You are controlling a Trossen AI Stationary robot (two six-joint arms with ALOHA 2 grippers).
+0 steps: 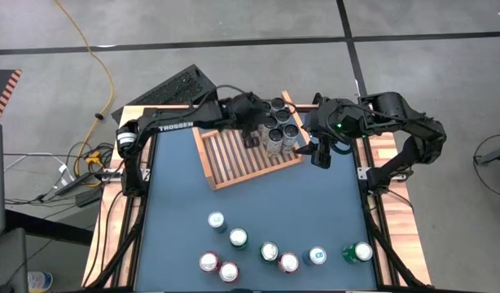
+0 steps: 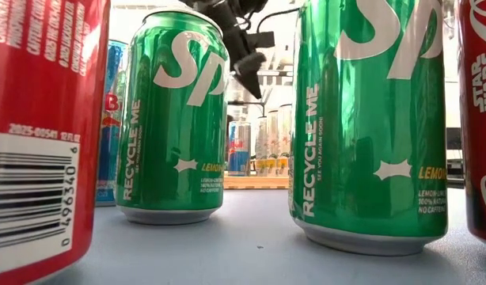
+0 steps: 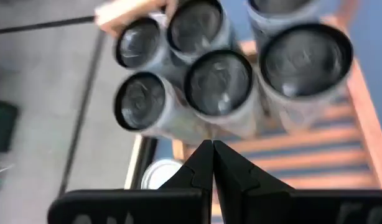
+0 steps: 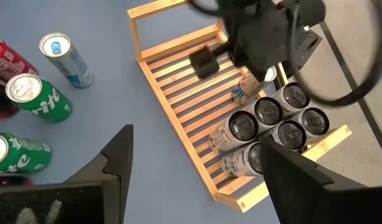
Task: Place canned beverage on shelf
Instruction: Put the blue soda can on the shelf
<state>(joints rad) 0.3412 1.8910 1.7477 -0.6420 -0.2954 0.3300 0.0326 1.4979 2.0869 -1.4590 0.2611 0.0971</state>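
Note:
The light-brown slatted shelf (image 1: 246, 155) lies at the table's far middle. Several cans (image 1: 281, 126) with dark tops stand upright on its slats in its far right corner; they also show in the right wrist view (image 4: 272, 124). My left gripper (image 1: 252, 137) hangs over the shelf just left of these cans, its fingers shut and empty (image 3: 213, 158). My right gripper (image 1: 319, 153) hovers off the shelf's right side, open and empty (image 4: 194, 143). Another can (image 4: 246, 88) on the shelf is partly hidden under my left arm.
Several loose cans stand along the table's near edge: silver-blue (image 1: 216, 220), green (image 1: 238, 238), (image 1: 360, 252), red (image 1: 228, 271) and others. In the low view, green (image 2: 172, 119), (image 2: 370, 119) and red (image 2: 37, 127) cans block most of the sight. Bare blue tabletop (image 1: 258, 203) lies between them and the shelf.

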